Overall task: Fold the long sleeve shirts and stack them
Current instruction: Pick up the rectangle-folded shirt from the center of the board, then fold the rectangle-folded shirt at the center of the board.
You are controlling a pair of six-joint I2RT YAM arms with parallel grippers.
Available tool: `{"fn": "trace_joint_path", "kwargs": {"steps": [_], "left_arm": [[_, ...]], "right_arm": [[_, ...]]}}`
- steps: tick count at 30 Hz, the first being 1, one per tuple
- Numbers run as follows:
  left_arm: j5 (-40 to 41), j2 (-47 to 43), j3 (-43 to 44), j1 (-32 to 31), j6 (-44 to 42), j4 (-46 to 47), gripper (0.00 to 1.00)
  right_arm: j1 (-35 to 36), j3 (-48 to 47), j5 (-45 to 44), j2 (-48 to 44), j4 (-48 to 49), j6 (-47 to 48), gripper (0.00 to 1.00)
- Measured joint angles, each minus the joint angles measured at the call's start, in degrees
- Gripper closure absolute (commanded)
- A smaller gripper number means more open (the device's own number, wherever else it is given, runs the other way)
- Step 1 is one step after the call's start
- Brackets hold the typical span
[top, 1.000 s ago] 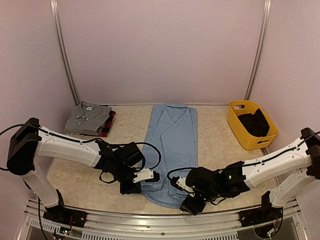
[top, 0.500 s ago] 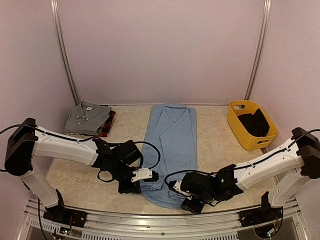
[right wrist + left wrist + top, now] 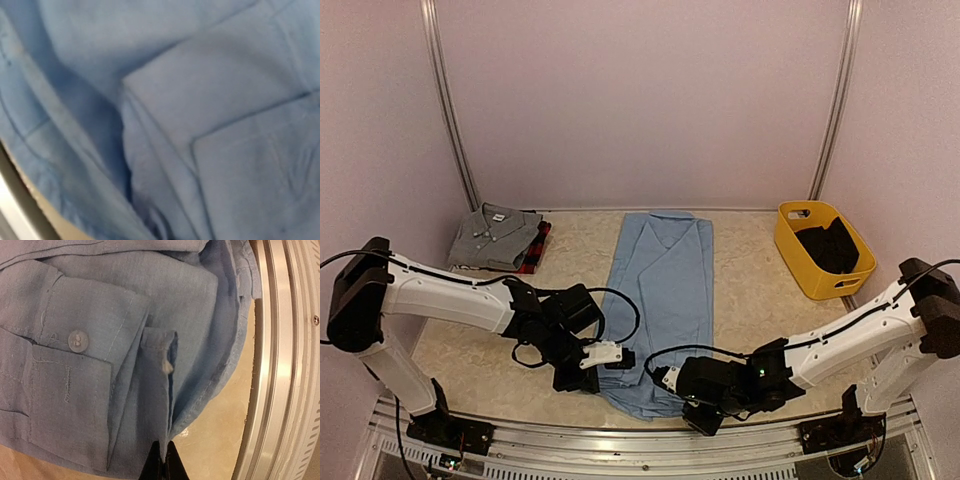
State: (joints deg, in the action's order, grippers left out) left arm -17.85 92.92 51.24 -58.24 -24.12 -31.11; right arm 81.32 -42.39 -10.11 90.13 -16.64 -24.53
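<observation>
Mid-fold on the light blue shirt (image 3: 665, 290), laid lengthwise down the middle of the counter (image 3: 760, 300), collar at the far end, sleeves already tucked in over the body. Near hem taken at both corners. Left gripper (image 3: 616, 358) pinched tight on a fold of hem beside the buttoned cuff (image 3: 75, 370), fingertips (image 3: 175, 467) together with cloth between them in the left wrist view. Right gripper (image 3: 670, 380) closed down as well, at the hem's other corner. No sight of its own fingers in the right wrist view, only blue cloth filling it and bunching toward the bottom edge, so probably gripping the hem, judged rather than seen.

Next, most likely: shift both corners together just a little, then open both grippers and let go of the hem, the shirt still at full length. Calls for equal height and pace on both sides, else a skewed hem or a tucked sleeve sliding out. Very near the metal rail (image 3: 280, 365) at the counter's edge here, so lift before pulling.

Count: three shirts. One blue, in hand. One grey shirt (image 3: 495, 232), folded, lying on one red-and-black plaid shirt (image 3: 539, 247), also folded, at the far left. One yellow basket (image 3: 798, 262) at the far right, holding one dark cloth (image 3: 832, 248). Two folded and stacked, one left to fold and add to the pile
</observation>
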Motion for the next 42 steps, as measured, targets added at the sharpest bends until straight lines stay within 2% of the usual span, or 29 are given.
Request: {"fn": "trace_joint_path", "kwargs": {"steps": [8,15,19,25,32,42], "left_arm": [[-0.46,-2.69,-1.18,-0.35,-0.33,-0.44,1.0],[-4.09,-5.16,-0.57,0.35,-0.98,-2.67,1.0],[-7.72,-5.14,2.34,2.69,-1.95,-5.46,1.0],[-13.79,-1.81,11.96,9.57,-4.46,-11.43,1.0],[-17.27,9.01,25.68,14.93,-7.08,-18.6,1.0],[-19.91,26.53,48.33,21.94,-7.69,-24.72,1.0]], "right_arm": [[0.2,1.14,4.63,-1.68,0.72,-0.7,1.0],[-0.96,1.88,16.06,-8.5,0.68,-1.16,1.0],[-5.44,1.88,23.06,-12.55,0.61,-1.29,1.0],[-14.29,0.61,30.47,-15.32,-0.98,-0.5,1.0],[-26.99,-3.15,36.06,-14.49,-4.85,1.49,1.0],[-42.66,-13.09,39.89,-5.55,-11.37,9.22,1.0]]}}
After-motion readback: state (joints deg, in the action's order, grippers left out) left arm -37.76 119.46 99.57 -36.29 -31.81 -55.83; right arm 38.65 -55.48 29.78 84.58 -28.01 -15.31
